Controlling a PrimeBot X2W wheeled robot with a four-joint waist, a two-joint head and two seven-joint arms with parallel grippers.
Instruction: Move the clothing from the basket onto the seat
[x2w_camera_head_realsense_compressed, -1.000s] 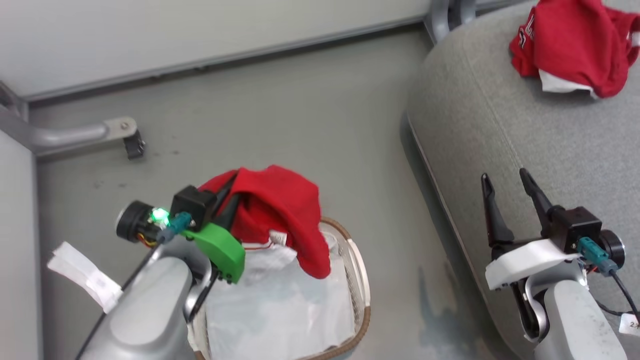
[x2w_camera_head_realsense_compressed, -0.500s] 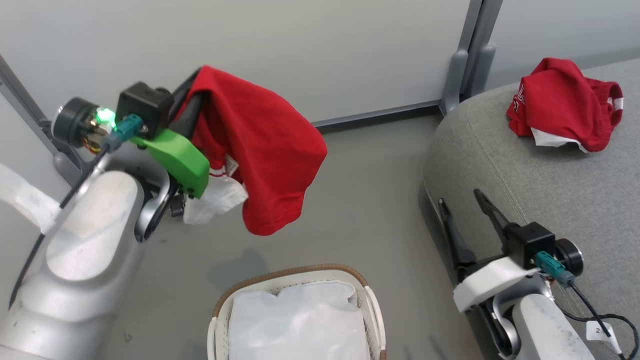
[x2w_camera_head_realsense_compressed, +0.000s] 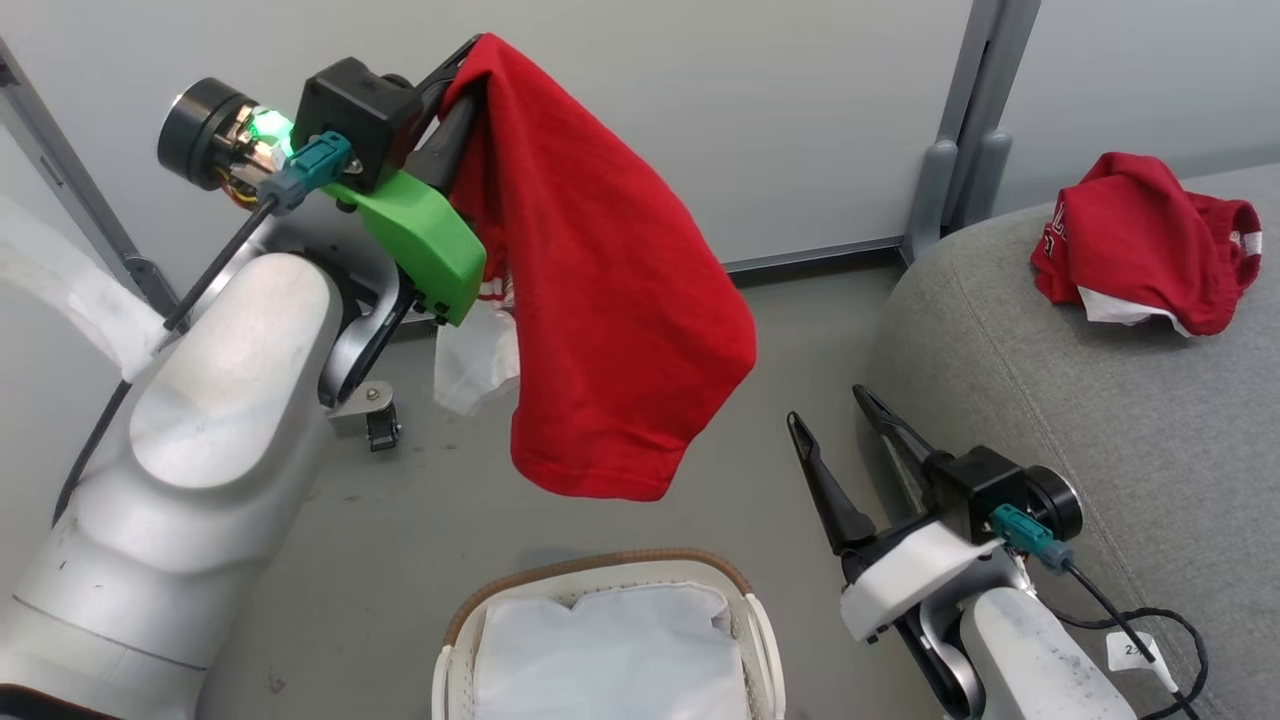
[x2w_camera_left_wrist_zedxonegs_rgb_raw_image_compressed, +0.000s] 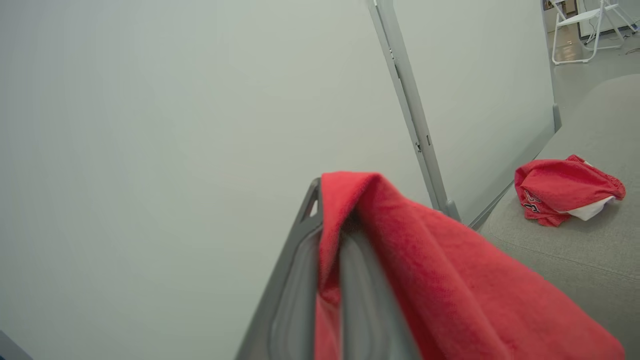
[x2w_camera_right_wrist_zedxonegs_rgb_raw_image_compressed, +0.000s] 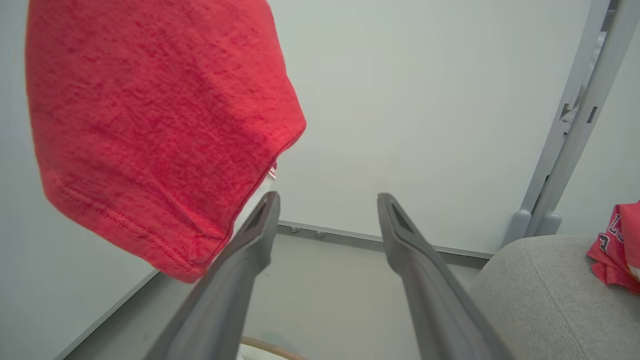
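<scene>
Left gripper (x2w_camera_head_realsense_compressed: 465, 62): closed on a fold of the held garment (x2w_camera_head_realsense_compressed: 610, 300), raised high in front of the pale wall (x2w_camera_head_realsense_compressed: 800, 120); the left wrist view shows the cloth pinched between the two fingers and draped over one of them.
Right gripper (x2w_camera_head_realsense_compressed: 828, 403): jaws wide apart, nothing between them, low beside the left edge of the seat (x2w_camera_head_realsense_compressed: 1100, 420).
Held garment, place: hanging free in the air, well above the basket (x2w_camera_head_realsense_compressed: 600, 568) and over the floor (x2w_camera_head_realsense_compressed: 420, 520), not yet above the seat.
Second garment (x2w_camera_head_realsense_compressed: 1140, 240): lies crumpled on the seat, white lettering partly showing.
Basket: shows its white cloth liner (x2w_camera_head_realsense_compressed: 610, 660); the near part is cut off by the frame, so I cannot tell whether any red is left in it.
Handling: light, limp knit that sags into one long fold; it will likely swing when carried and drop in a heap. A pinch near a hem or bunched edge should hold it; nothing in it is fragile.
Hard to make out: a white flap (x2w_camera_head_realsense_compressed: 475, 360) hangs behind the red, possibly trim or lining of the same piece. No print shows on the held side.
</scene>
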